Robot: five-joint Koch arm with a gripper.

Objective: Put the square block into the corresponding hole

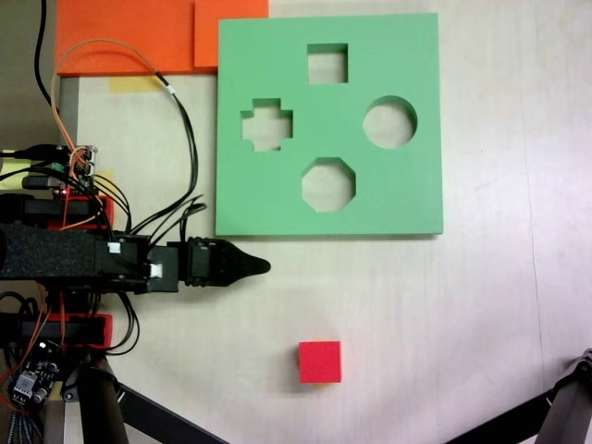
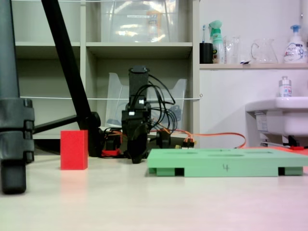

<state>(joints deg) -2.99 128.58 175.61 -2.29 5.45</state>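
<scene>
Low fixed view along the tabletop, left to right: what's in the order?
Tripod leg → red cube → gripper → green foam board → white sink at the right edge.

Soft, even indoor light is filling both fixed views. The small bright red foam cube (image 1: pixel 320 361) is casting only a faint shadow on the pale counter (image 1: pixel 444 314), which is glowing pinkish beneath it (image 2: pixel 74 149). Both pictures are looking slightly soft and grainy.

A lab or workroom: open shelving (image 2: pixel 139 45) with clear plastic bins (image 2: pixel 139 19), a white sink (image 2: pixel 279 115), soap and spray bottles (image 2: pixel 294 43), a glass jug (image 2: pixel 262 50), and camera tripod legs (image 2: pixel 67 62) on the pale desk (image 2: pixel 154 202).
</scene>
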